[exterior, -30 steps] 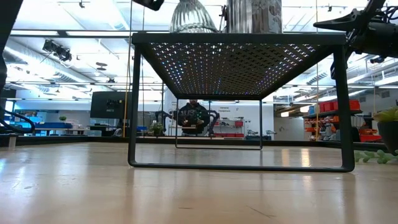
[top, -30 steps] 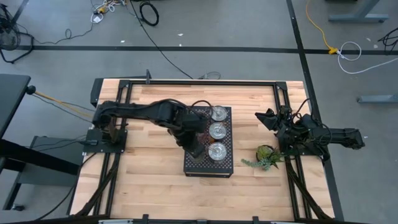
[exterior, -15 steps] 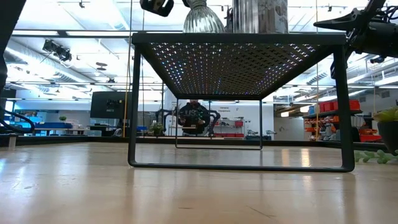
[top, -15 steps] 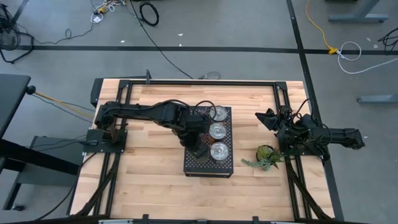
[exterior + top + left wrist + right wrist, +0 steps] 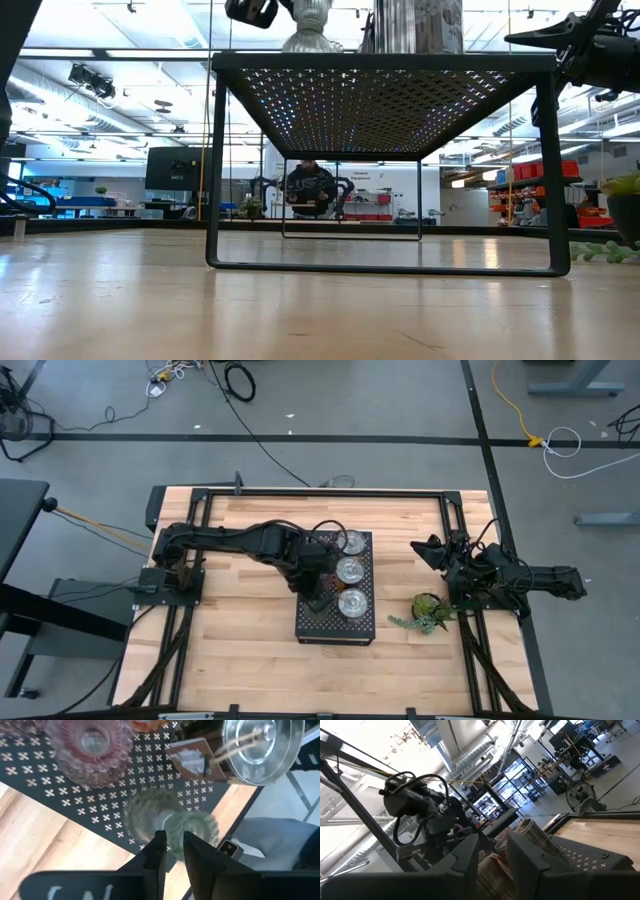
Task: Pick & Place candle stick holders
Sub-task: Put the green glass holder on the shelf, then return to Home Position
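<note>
A black perforated stand (image 5: pixel 310 622) stands mid-table. Three clear silvery candle stick holders (image 5: pixel 350 571) sit in a column along its right side; one (image 5: pixel 262 742) carries a paper tag. A pinkish-red holder (image 5: pixel 92 742) sits on the stand too. My left gripper (image 5: pixel 170 851) is over the stand's middle (image 5: pixel 319 596), opening at the olive-green holder (image 5: pixel 170 822), which also shows in the low view (image 5: pixel 311 28). My right gripper (image 5: pixel 493 851) is open and empty at the table's right edge (image 5: pixel 432 550). My left gripper is parting, at the olive-green holder's ribbed wall (image 5: pixel 172 837), its two fingers, which come from above and point down. The holder stands upright below the fingers. Its base (image 5: pixel 311 45) is at the stand's top surface; whether it rests there I cannot tell.
A small green potted plant (image 5: pixel 428 610) stands on the table right of the stand, close to my right arm. Bare wood lies left of and in front of the stand. A person (image 5: pixel 312 188) sits in the room beyond the table.
My left gripper has shifted a little toward the table's right over the stand and come down slightly, and is now opening at the olive-green holder. The holder has moved with it and now stands lower, at the stand's top.
</note>
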